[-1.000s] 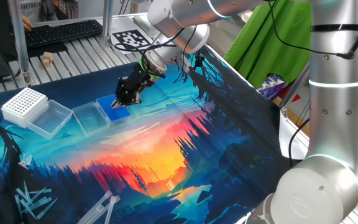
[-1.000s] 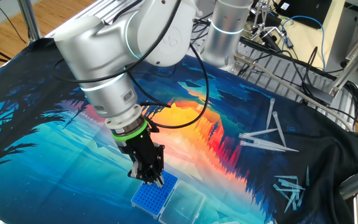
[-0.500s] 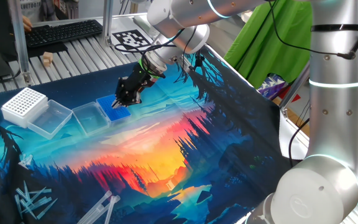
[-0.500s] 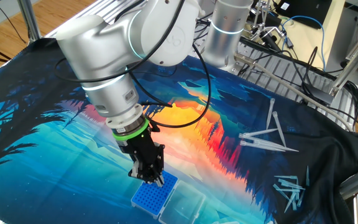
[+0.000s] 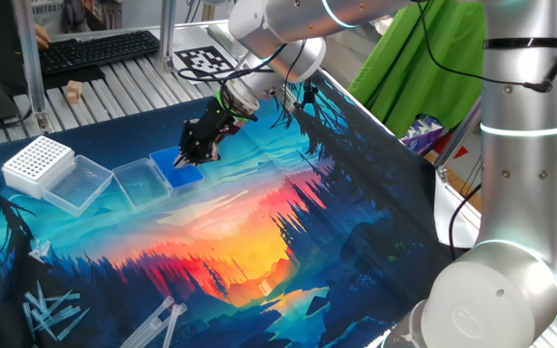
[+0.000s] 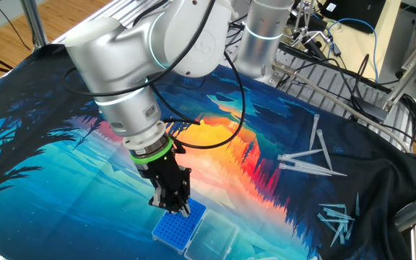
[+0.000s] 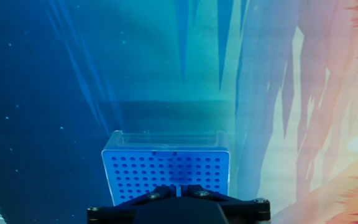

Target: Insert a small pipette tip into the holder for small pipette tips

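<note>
The holder for small pipette tips (image 5: 179, 172) is a small blue rack with fine holes, lying on the printed mat with its clear lid (image 5: 138, 182) open to the left. It also shows in the other fixed view (image 6: 177, 230) and in the hand view (image 7: 166, 168). My gripper (image 5: 194, 158) hangs just above the holder's top, pointing down at it (image 6: 177, 210). In the hand view the gripper (image 7: 178, 189) has its fingers nearly together over the rack's near rows. A thin pale sliver between them looks like the small pipette tip (image 7: 178, 186); most of it is hidden.
A bigger white gridded rack (image 5: 37, 160) with its own clear lid (image 5: 78, 184) stands left of the holder. Loose pipette tips lie at the mat's front left (image 5: 51, 309), and several more lie on its other side (image 6: 309, 160). A keyboard (image 5: 95, 48) sits beyond the mat.
</note>
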